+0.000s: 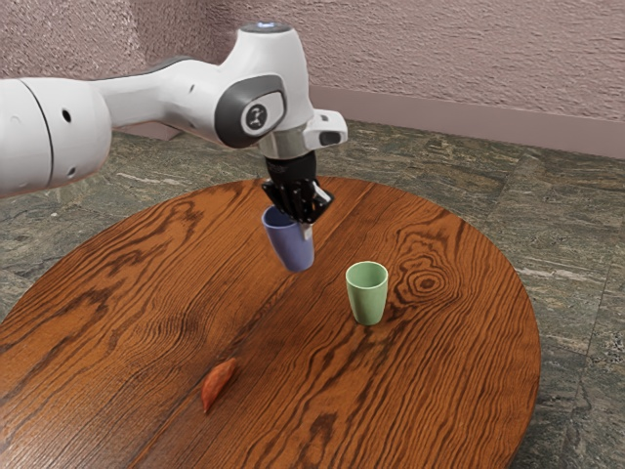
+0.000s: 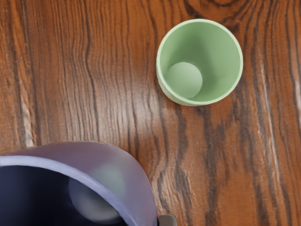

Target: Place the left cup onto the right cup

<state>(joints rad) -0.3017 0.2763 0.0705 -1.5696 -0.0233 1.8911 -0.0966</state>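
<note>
The blue cup is clasped at its rim by the gripper and held tilted above the table. The green cup is seen upright at its four o'clock, apart.

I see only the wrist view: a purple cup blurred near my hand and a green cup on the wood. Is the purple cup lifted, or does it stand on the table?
Observer: Lifted. In the exterior view the purple cup hangs tilted above the table, the jaws clamped on its rim.
Operator: Is it over the green cup?
Observer: No. The green cup stands upright, apart, toward the exterior view's right of it.
Operator: Anything else on the table?
Observer: One small orange thing lies nearer the camera, away from both cups.
</note>
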